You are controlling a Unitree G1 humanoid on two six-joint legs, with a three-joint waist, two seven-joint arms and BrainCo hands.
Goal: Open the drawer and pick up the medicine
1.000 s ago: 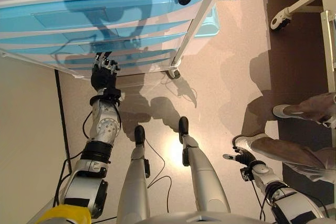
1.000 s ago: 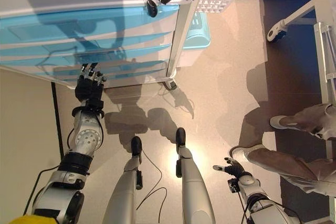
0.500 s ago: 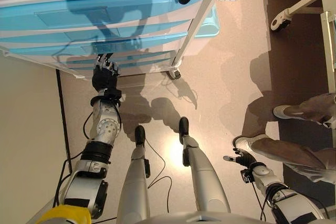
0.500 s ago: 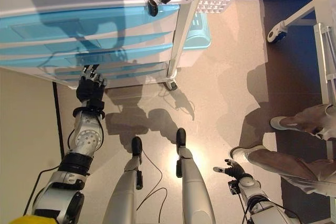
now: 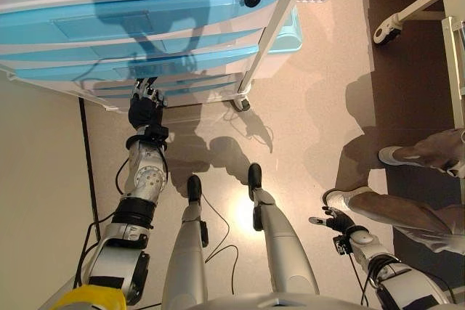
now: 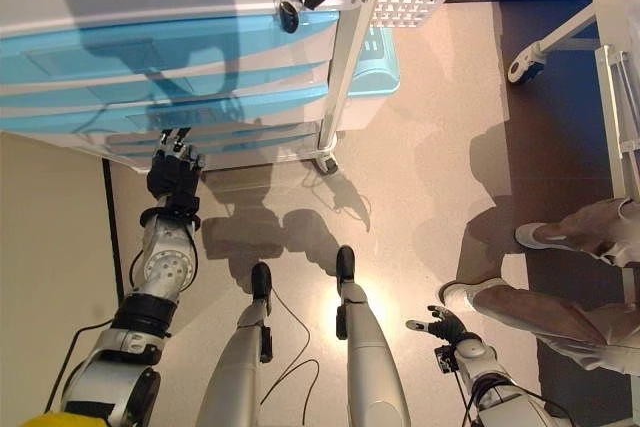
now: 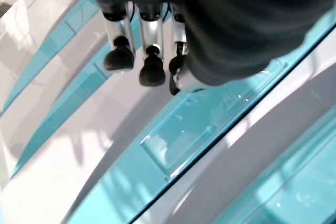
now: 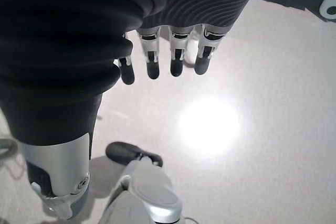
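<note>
No medicine shows; judging by the task, it lies inside a blue drawer of the white cart. The left hand, fingers curled and empty, reaches the lower drawer fronts. The opening step is in hand: it has hooked a drawer front and is starting to pull it open. The right hand hangs relaxed and empty.

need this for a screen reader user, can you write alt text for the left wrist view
The robot's left hand has its fingers hooked on a translucent blue drawer front on a white cabinet, easing the drawer open. A clear rectangular recess in that drawer lies past the fingertips. More blue drawer fronts run alongside, all closed.
</note>
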